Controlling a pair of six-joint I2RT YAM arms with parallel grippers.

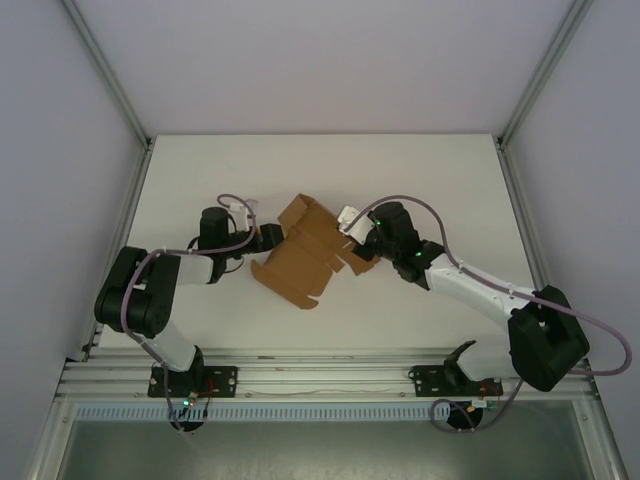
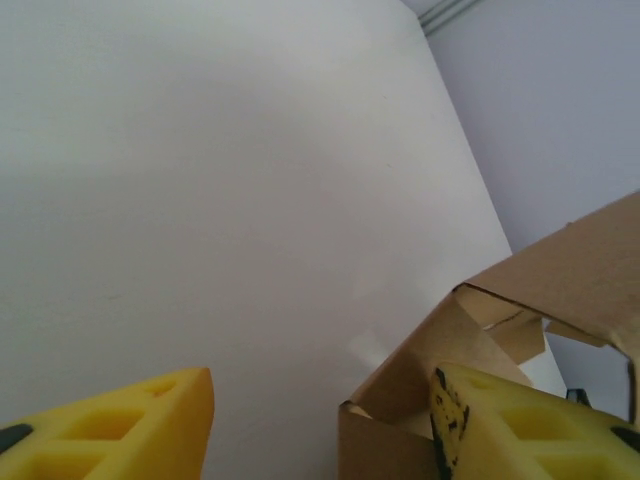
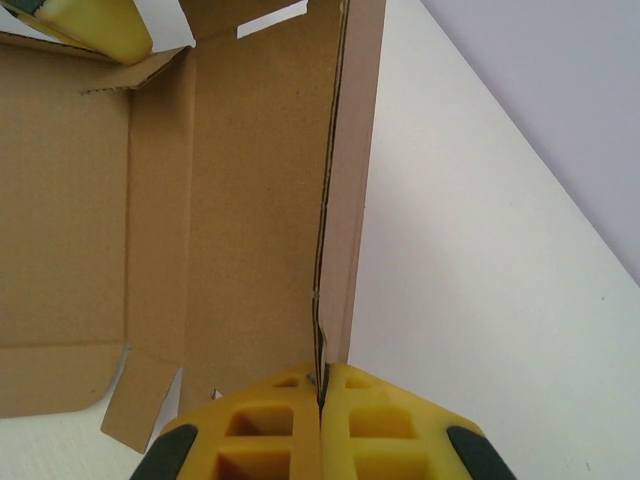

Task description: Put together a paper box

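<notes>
The paper box (image 1: 303, 251) is a brown cardboard die-cut sheet, partly folded, lying mid-table between both arms. My right gripper (image 1: 353, 231) is shut on the edge of a folded-up side wall (image 3: 336, 200); its yellow fingers (image 3: 270, 430) meet with the cardboard pinched between them. My left gripper (image 1: 271, 238) is at the sheet's left side and stands open. One of its fingers (image 2: 520, 430) is inside a raised corner of the paper box (image 2: 395, 430), and the other finger (image 2: 130, 425) is outside, over bare table. That left finger's tip (image 3: 100, 25) also shows beyond the sheet.
The white table (image 1: 200, 180) is ringed by pale enclosure walls and aluminium posts (image 1: 110, 70). An aluminium rail (image 1: 320, 375) runs along the near edge by the arm bases. Free room lies behind and to both sides of the cardboard.
</notes>
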